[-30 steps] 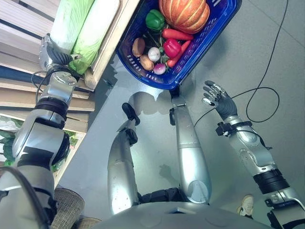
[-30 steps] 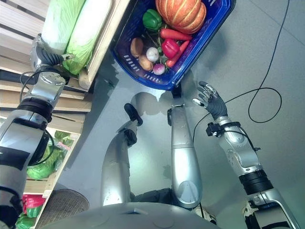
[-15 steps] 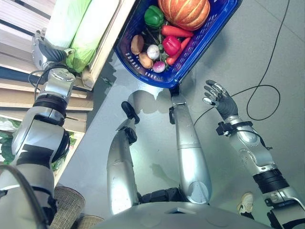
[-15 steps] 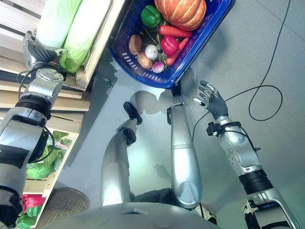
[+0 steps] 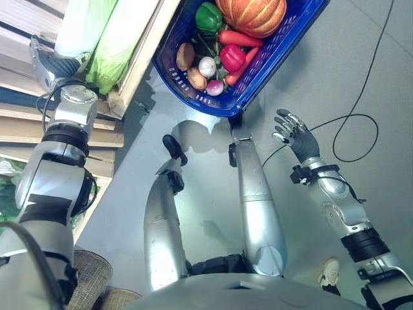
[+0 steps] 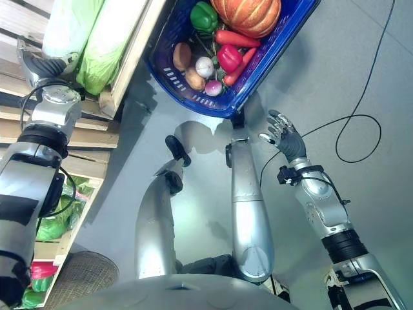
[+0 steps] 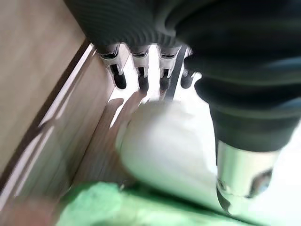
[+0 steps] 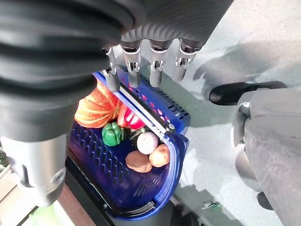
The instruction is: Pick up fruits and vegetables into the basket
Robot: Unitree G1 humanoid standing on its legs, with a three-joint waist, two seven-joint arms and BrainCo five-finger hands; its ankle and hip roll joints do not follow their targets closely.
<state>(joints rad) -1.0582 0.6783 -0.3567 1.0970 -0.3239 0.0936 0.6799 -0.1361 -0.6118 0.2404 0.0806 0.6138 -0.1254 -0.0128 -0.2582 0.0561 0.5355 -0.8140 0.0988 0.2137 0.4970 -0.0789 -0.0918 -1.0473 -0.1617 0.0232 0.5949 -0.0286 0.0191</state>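
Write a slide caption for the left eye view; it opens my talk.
Left hand reaches a crated cabbage; filled basket waits.

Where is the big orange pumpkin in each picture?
Left eye view: pumpkin at the top edge, in the far end of the blue basket.
Right eye view: same spot, top edge.
Left wrist view: not in it.
Right wrist view: in the basket, behind the right hand fingers.
Shared landmark: the green pepper beside it.

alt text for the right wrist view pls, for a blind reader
The right robot hand hangs open beside a blue basket raised above the grey floor, holding an orange pumpkin, a green pepper, a red pepper and potatoes.
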